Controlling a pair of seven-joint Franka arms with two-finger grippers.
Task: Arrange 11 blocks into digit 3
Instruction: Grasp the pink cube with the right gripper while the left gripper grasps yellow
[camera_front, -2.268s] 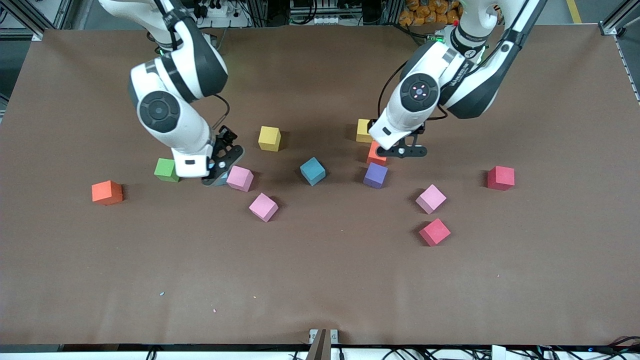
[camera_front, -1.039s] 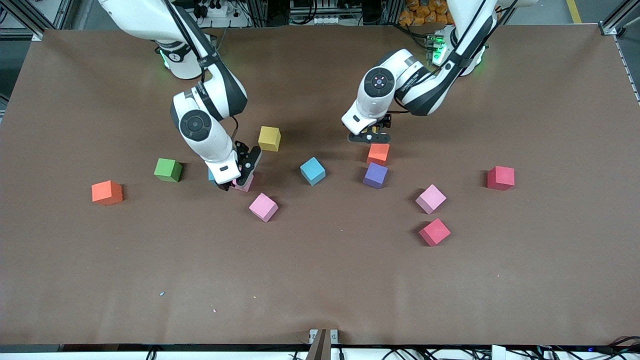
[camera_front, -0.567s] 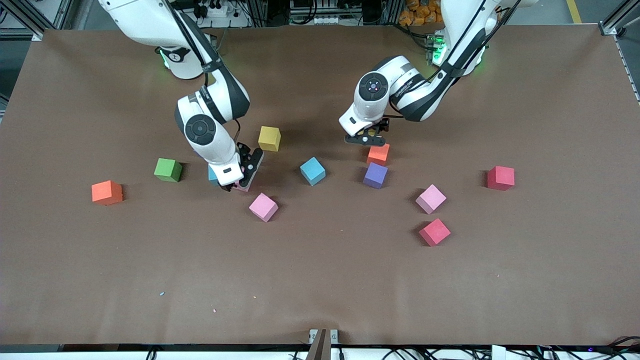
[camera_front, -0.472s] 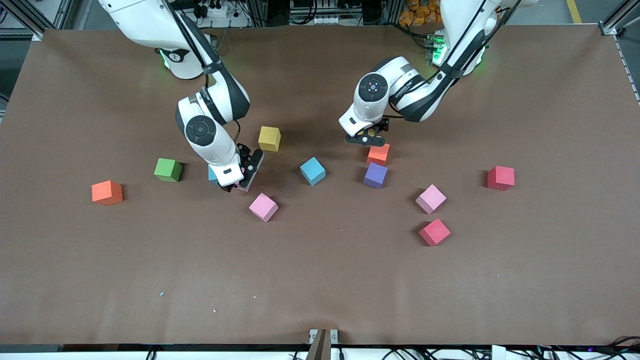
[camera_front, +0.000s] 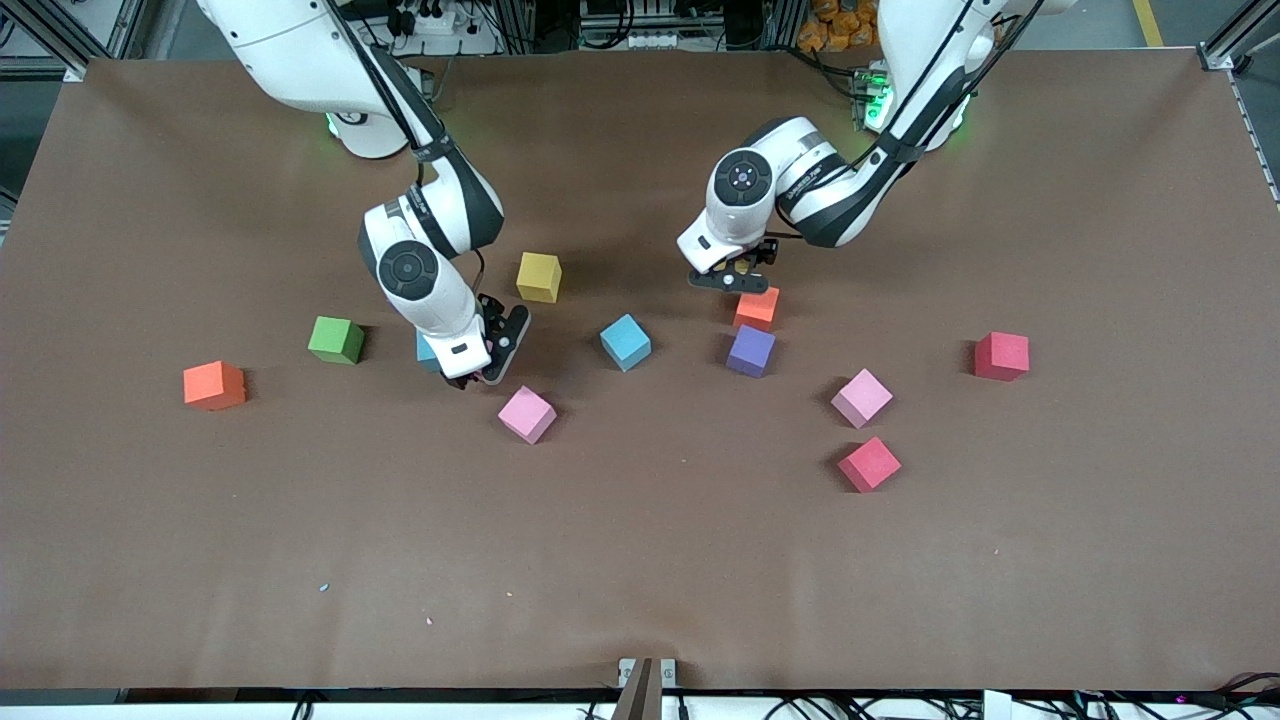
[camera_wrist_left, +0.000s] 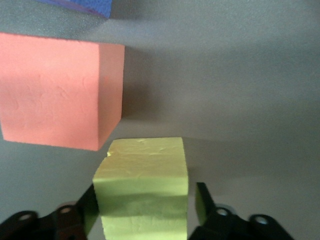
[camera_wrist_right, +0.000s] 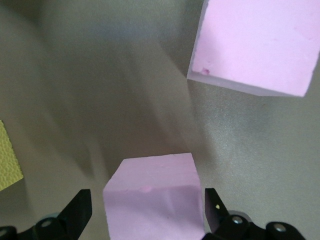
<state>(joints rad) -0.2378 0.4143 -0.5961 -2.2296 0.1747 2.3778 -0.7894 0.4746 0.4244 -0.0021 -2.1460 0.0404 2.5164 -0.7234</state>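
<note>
Front view: the left hand has dropped low at 12 o'clock of the orange block. Its fingers have come in since a second ago. The right hand is still beside the blue block and sits at 11 o'clock of the loose pink block. Both targets are hidden under the hands here. The other blocks lie scattered over the desk; no digit 3 started, so these read as the first picks.

Left wrist view: shows the hidden target, a yellow block on the desk. The fingers are closing at both its sides, but the grip isn't made yet; not lifted. The orange block is just beside it, apart.

Right wrist view: a second pink block sits between wide-open fingers, gaps on both sides, nothing held. The loose pink block is near.
</note>
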